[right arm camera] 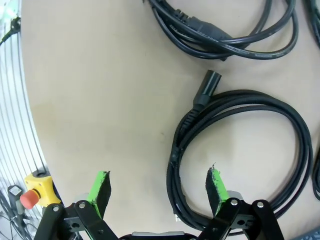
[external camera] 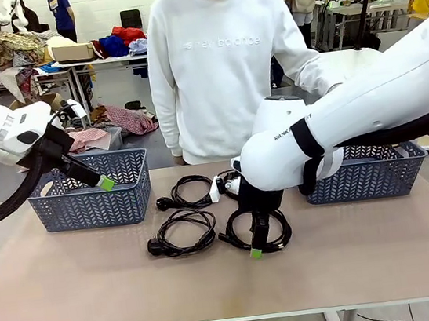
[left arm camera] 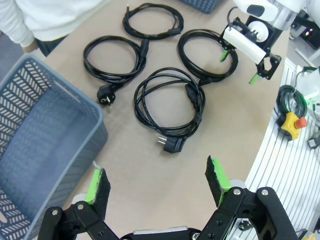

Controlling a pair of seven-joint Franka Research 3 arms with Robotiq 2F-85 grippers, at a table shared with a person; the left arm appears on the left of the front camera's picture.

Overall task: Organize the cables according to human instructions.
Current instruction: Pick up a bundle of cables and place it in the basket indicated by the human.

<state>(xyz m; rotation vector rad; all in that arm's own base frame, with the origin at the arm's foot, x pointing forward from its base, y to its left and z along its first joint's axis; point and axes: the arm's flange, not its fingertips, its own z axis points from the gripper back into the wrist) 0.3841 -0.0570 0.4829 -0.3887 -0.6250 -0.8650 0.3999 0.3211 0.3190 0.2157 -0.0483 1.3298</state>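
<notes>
1. Leftmost, left fingers hang spread and empty by the left basket's near rim.
2. Four cables lie coiled on the surface just right of that basket.
3. Right fingers, spread, hover low over the coil farthest from the basket.
4. Cords look light and floppy; pinching several loops together, away from the plug, should keep a coil from unwinding.

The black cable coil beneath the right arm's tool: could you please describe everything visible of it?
This thin, black, rubbery-looking cable coil is wound in a few loose round turns and lies flat on the tan tabletop. One cylindrical connector end juts from the loop. The black right tool stands over its edge, jaws open, one green pad above the cord; contact cannot be told.
</notes>
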